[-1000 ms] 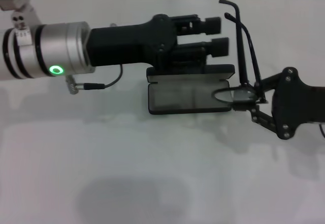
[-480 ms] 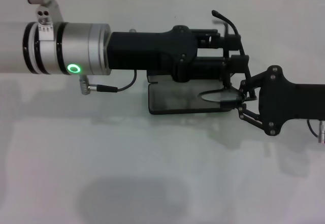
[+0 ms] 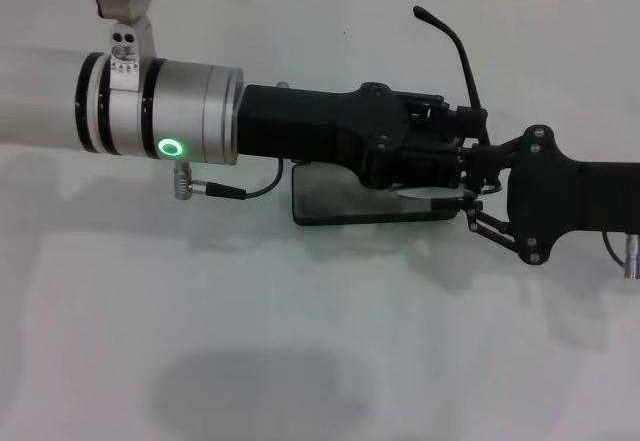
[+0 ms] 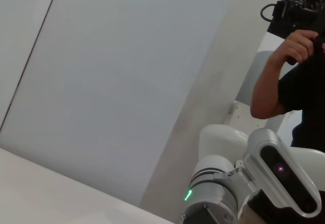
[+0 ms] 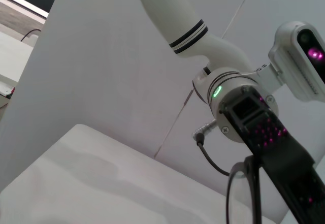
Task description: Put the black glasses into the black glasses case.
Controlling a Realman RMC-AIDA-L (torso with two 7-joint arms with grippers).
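Note:
The black glasses case [image 3: 340,207] lies open at the table's middle, grey lining up, its far half hidden under my left arm. My right gripper [image 3: 478,197] reaches in from the right and is shut on the black glasses [image 3: 463,56] at the case's right end. One temple arm sticks up and away, and a lens shows just over the case's right edge. My left gripper [image 3: 468,141] reaches across the case and meets the glasses frame beside the right gripper. The right wrist view shows a lens rim [image 5: 238,193] next to the left gripper [image 5: 277,150].
The white table [image 3: 300,341] stretches toward me in front of the case. A cable and plug [image 3: 205,189] hang from my left wrist just left of the case. The left wrist view shows only a wall, a person [image 4: 299,66], robot parts and part of the table.
My left arm has moved right across the case until its gripper reaches the glasses. My right gripper has carried the glasses left, toward the case's right end.

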